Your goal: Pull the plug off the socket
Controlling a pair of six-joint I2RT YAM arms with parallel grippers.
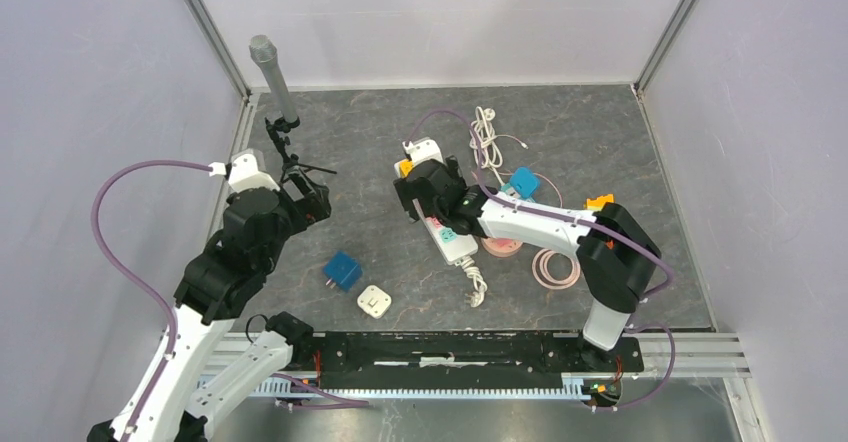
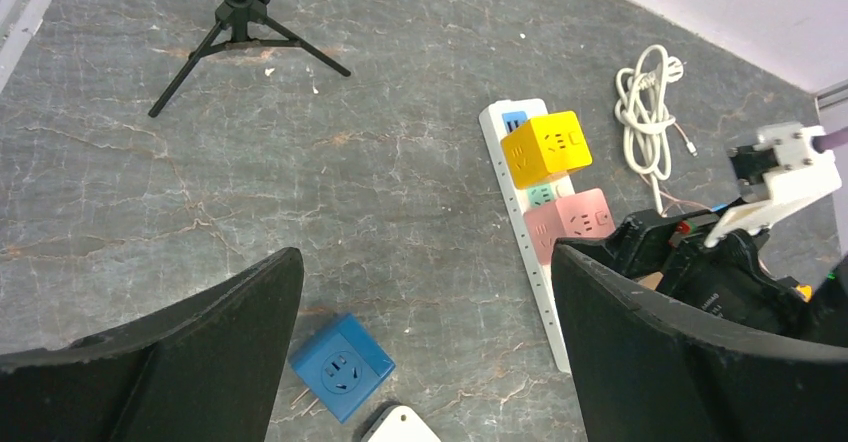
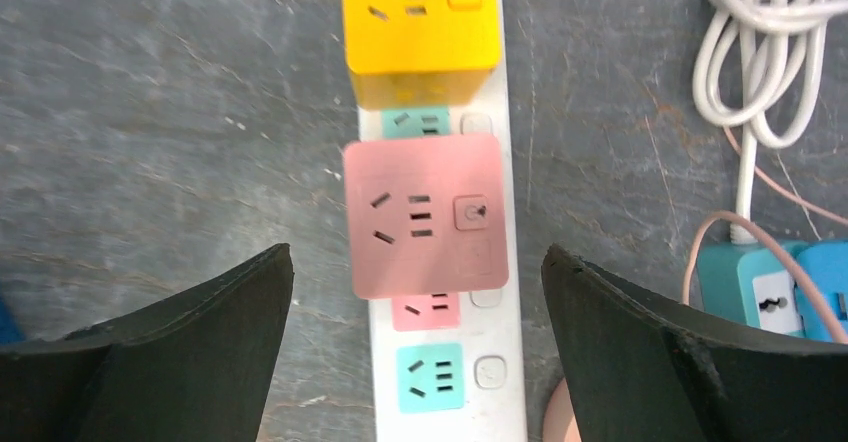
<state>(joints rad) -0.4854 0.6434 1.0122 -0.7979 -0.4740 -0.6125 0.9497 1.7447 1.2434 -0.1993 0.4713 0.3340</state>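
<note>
A white power strip (image 3: 430,402) lies near the middle of a grey table (image 1: 600,132), running from the far edge toward the near edge. Two cube-shaped plugs sit in it: a yellow plug (image 3: 420,22) at the far end and a pink plug (image 3: 425,217) just nearer, the two almost touching. The right claw (image 3: 416,257) hangs directly over the pink plug. Its two black fingers (image 3: 200,342) are spread wide, one on each side and clear of it. The left claw (image 2: 427,257) is also spread apart, holding nothing, raised over the left side of the table. A blue cube (image 1: 343,271) and a white cube (image 1: 374,301) lie loose toward the near edge. A coiled white cable (image 1: 486,137) lies toward the far edge. A small black tripod (image 1: 290,152) stands by the far left corner.
</note>
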